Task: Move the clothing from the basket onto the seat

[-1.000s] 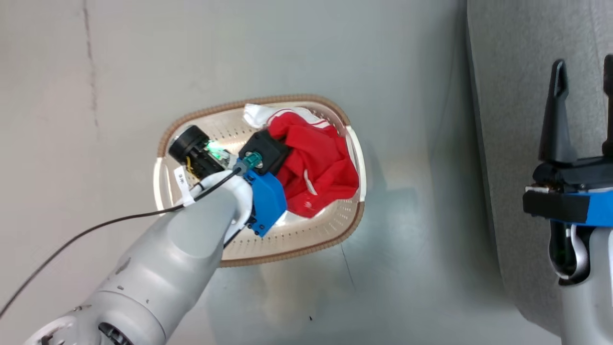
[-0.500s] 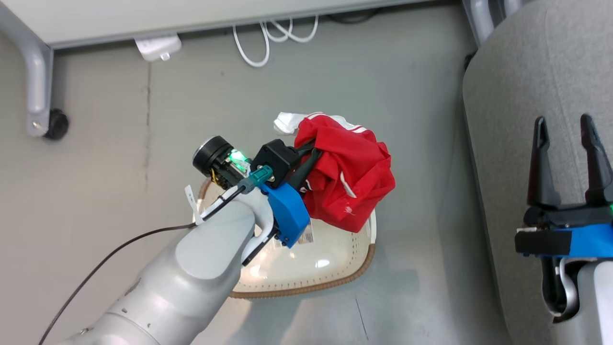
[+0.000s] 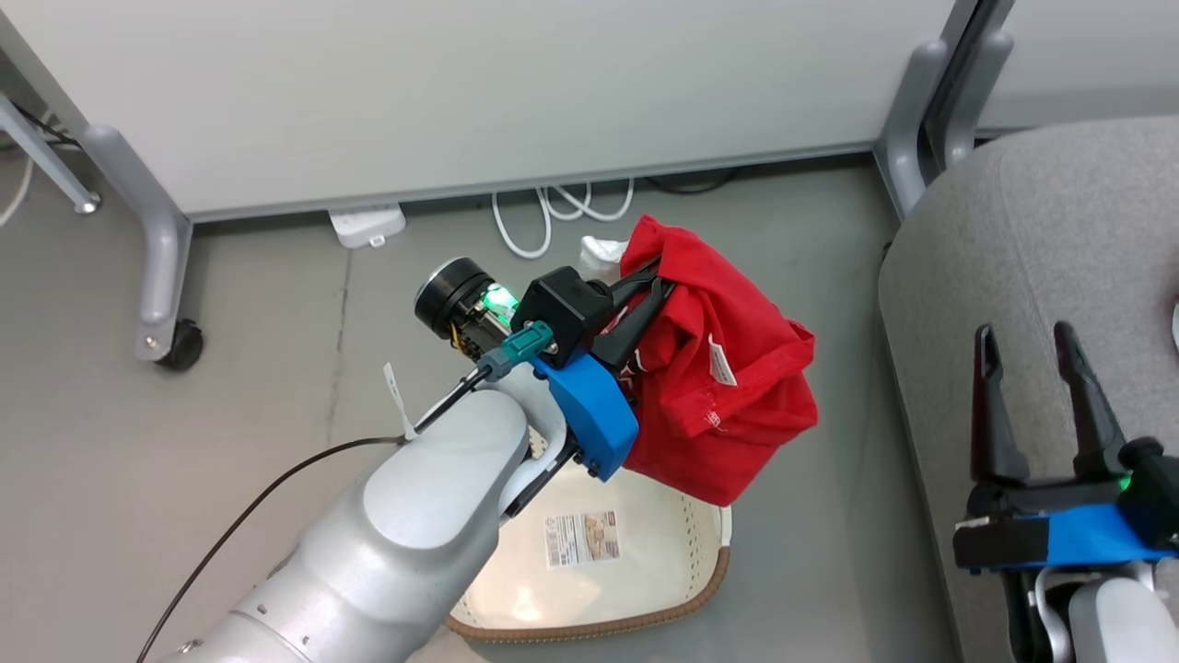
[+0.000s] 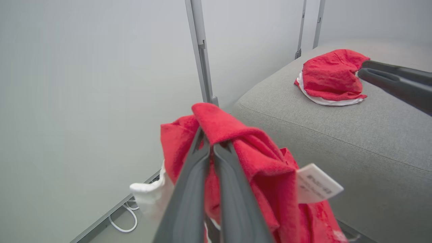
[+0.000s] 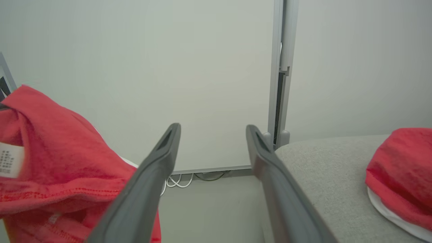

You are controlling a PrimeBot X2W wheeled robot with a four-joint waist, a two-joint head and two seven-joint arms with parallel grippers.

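My left gripper (image 3: 656, 281) is shut on a red garment (image 3: 728, 387) of the clothing, which hangs bunched in the air above the cream basket (image 3: 636, 603) on the floor. In the left wrist view the fingers (image 4: 202, 148) pinch a fold of that red fabric (image 4: 256, 162), a white label showing. A second red and white garment (image 4: 329, 79) lies on the grey seat (image 4: 354, 135). My right gripper (image 3: 1027, 336) stands open over the seat (image 3: 1013, 230) at the right, nothing between its fingers. The basket holds nothing but its barcode label.
A white partition panel (image 3: 461, 83) on grey wheeled legs (image 3: 157, 258) stands behind the basket. White cables (image 3: 553, 216) and a power strip (image 3: 367, 226) lie on the grey floor below it. Another grey post (image 3: 912, 138) stands beside the seat.
My left gripper has lifted the red garment out of the basket and carried it up and rightward. The head camera has tilted up, bringing the partition and cables into view.
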